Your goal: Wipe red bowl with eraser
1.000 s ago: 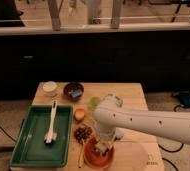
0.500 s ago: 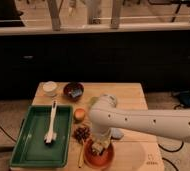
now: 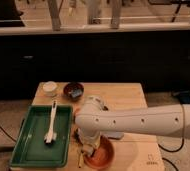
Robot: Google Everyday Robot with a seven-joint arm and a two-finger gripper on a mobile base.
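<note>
The red bowl (image 3: 104, 157) sits near the front edge of the wooden table (image 3: 128, 95), partly covered by my arm. My gripper (image 3: 89, 148) points down over the bowl's left rim, at the end of the white arm that reaches in from the right. It is shut on the eraser (image 3: 87, 151), a small block with a lighter base that touches the bowl's inner left side. Most of the eraser is hidden by the gripper.
A green tray (image 3: 23, 150) with a white long-handled brush (image 3: 51, 127) lies left of the bowl. A small white cup (image 3: 50, 88) and a dark maroon bowl (image 3: 73, 90) stand at the back. A wooden stick (image 3: 81, 161) lies by the bowl's left.
My arm has swung left over the table. The gripper has moved with the eraser from the bowl's middle toward its left rim. The bowl has stayed put.
</note>
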